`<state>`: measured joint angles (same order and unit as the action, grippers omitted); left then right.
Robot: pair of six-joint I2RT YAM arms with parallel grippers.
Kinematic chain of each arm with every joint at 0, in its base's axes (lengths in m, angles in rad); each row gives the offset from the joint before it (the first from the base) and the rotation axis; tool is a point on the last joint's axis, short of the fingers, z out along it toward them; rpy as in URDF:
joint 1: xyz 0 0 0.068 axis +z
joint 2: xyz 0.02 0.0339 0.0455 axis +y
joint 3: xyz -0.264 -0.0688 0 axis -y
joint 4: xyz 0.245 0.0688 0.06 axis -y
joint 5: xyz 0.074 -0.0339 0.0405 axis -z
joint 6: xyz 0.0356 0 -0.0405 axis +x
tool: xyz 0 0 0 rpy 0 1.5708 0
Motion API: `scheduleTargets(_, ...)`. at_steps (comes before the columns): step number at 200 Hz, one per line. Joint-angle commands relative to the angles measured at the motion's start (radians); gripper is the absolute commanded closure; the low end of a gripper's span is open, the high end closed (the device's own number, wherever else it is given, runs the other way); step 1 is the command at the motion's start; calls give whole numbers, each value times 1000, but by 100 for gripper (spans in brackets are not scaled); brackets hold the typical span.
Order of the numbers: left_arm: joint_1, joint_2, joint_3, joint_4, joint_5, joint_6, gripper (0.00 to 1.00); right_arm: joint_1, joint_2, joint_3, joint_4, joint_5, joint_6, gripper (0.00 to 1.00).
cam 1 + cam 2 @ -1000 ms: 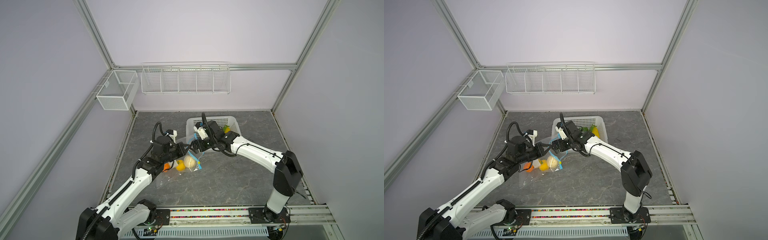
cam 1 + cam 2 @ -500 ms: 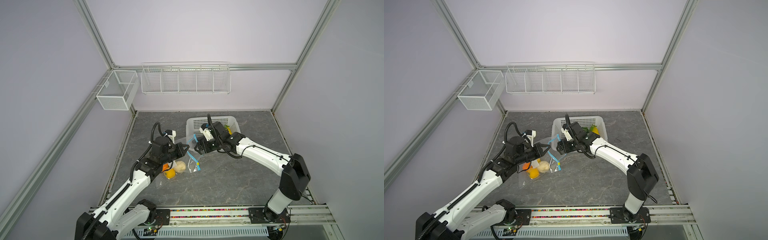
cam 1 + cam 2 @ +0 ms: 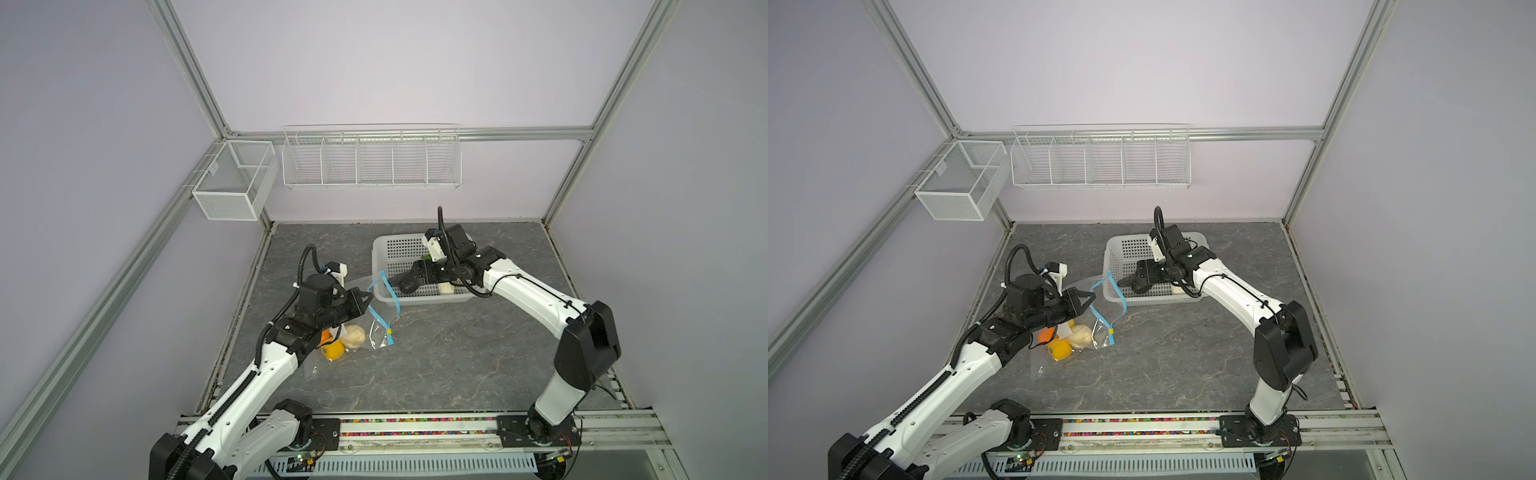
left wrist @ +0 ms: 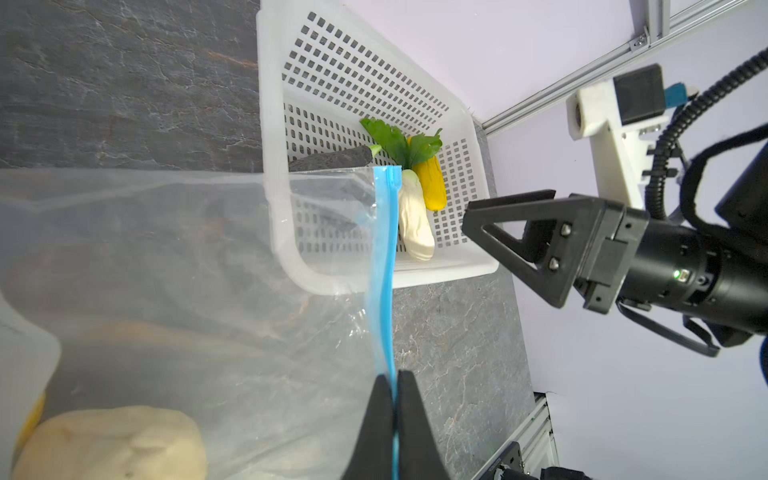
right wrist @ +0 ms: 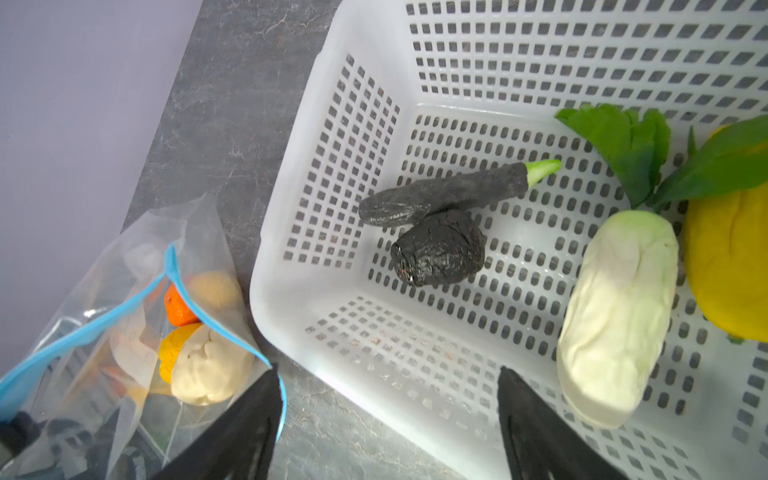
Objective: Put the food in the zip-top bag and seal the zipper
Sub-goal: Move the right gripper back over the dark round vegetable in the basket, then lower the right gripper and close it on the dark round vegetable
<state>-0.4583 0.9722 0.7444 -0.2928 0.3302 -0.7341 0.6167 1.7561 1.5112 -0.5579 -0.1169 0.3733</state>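
The clear zip-top bag [image 3: 376, 322] hangs open left of the white basket [image 3: 381, 249]. My left gripper [image 4: 395, 376] is shut on its blue zipper [image 4: 384, 266], holding that edge up; the yellow slider [image 3: 389, 331] hangs low. Inside the bag lie a yellow piece [image 3: 333, 351], a beige knobbly piece [image 3: 354, 336] and an orange piece [image 5: 176, 309]. My right gripper [image 5: 386, 378] is open and empty above the basket's near corner. The basket holds more food: a long black piece [image 5: 440, 193], a round black piece [image 5: 438, 253], a white piece with green leaves [image 5: 619, 316] and a yellow piece [image 5: 727, 266].
A wire rack [image 3: 370, 158] and a mesh box [image 3: 232, 183] hang on the back wall and left frame. Grey stone tabletop [image 3: 457, 353] stretches in front of the basket, bounded by the arms' base rail [image 3: 415, 428].
My right gripper has drawn back from the bag's mouth to above the basket, jaws slightly narrower. The left gripper kept its hold on the zipper, and the food in the bag shifted lower.
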Motion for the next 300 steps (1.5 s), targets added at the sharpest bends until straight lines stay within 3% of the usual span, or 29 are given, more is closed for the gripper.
scheduleTargets(1,10,-1,40,-21,-1,24,100,1,88,82,-73,12,-29,17)
scheduleTargets(75,15,61,63,6,12,24,100,16,335,353,-271,101,13,15)
scheduleTargets(148,15,71,56,13,14,26,100,20,443,416,-260,128,150,11)
scheduleTargets(205,15,76,55,21,22,25,100,53,512,461,-277,226,274,17)
scheduleTargets(300,16,53,42,15,17,28,100,67,565,489,-264,252,296,22)
